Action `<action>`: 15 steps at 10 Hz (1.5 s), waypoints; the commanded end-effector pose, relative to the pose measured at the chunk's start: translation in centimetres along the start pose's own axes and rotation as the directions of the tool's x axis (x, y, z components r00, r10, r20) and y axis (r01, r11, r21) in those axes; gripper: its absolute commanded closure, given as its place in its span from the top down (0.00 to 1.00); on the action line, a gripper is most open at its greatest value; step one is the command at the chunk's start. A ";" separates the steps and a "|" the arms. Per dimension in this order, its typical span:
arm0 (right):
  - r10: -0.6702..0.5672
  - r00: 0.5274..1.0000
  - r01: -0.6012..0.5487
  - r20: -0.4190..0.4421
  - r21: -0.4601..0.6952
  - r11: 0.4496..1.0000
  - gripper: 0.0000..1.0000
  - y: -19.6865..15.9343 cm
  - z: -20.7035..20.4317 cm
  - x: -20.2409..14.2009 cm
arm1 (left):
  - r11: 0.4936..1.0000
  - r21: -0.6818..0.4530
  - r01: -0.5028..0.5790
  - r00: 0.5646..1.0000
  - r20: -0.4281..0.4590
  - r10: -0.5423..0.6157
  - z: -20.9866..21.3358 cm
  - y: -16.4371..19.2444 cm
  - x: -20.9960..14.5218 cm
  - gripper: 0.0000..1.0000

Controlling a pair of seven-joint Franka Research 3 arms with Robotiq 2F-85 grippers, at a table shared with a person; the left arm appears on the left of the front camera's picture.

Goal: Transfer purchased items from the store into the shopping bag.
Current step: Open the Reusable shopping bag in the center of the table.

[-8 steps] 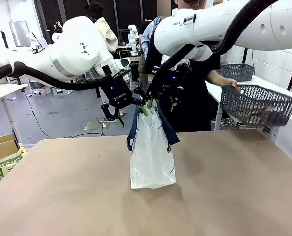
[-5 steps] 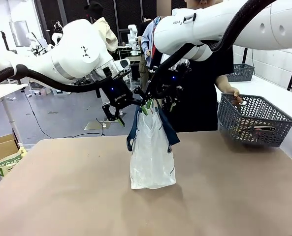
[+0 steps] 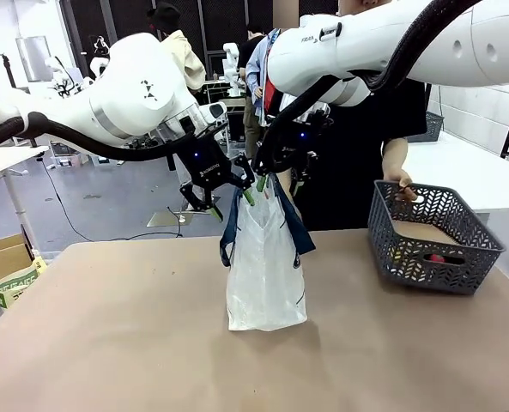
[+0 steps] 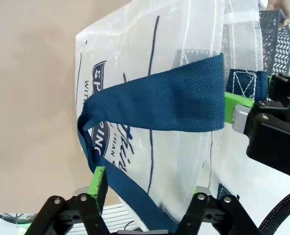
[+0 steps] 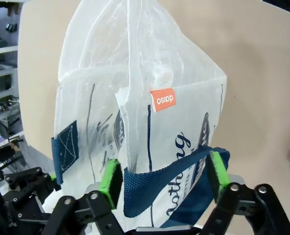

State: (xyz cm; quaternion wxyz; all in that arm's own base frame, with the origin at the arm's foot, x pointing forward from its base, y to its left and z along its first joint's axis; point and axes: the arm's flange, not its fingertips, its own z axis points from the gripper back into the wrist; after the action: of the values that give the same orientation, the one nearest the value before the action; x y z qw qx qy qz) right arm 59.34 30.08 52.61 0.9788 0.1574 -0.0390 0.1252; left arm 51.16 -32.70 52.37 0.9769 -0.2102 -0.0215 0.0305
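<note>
White arms [image 3: 130, 99], black hoses [image 3: 65, 137], green-padded jaws; logo [image 3: 147, 83] maybe.

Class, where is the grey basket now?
Front view, right side: the grey basket is right of the shopping bag, a person's hand on its rim.
</note>
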 end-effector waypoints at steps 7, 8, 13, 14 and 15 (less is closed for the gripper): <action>-0.031 0.999 0.030 -0.027 -0.034 0.999 0.00 0.1 0.7 -2.3 | 0.999 0.023 -0.047 0.998 0.047 0.046 1.5 2.2 -2.7 0.00; -0.033 0.999 0.032 -0.020 -0.050 0.998 0.00 0.0 1.0 -3.0 | 0.998 0.025 -0.059 0.997 0.048 0.058 1.6 2.9 -2.9 0.00; -0.125 0.992 0.125 0.010 -0.196 0.973 0.00 -1.3 1.8 -5.7 | 0.993 0.120 -0.002 1.000 0.019 -0.001 2.8 5.8 -3.4 0.00; -0.097 0.995 0.101 0.027 -0.213 0.972 0.00 -1.4 2.0 -6.0 | 0.991 0.131 0.019 0.999 0.031 -0.023 3.3 6.2 -3.6 0.00; -0.077 0.997 0.082 0.030 -0.240 0.967 0.00 -1.6 2.2 -6.1 | 0.988 0.145 0.044 0.998 0.032 -0.049 3.7 6.7 -3.5 0.00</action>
State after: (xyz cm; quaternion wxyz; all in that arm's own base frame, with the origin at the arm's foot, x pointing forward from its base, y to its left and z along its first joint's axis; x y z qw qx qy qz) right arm 54.54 26.91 54.02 0.9940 0.0592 -0.0447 0.0800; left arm 47.64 -26.68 52.84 0.9872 -0.1525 -0.0348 0.0320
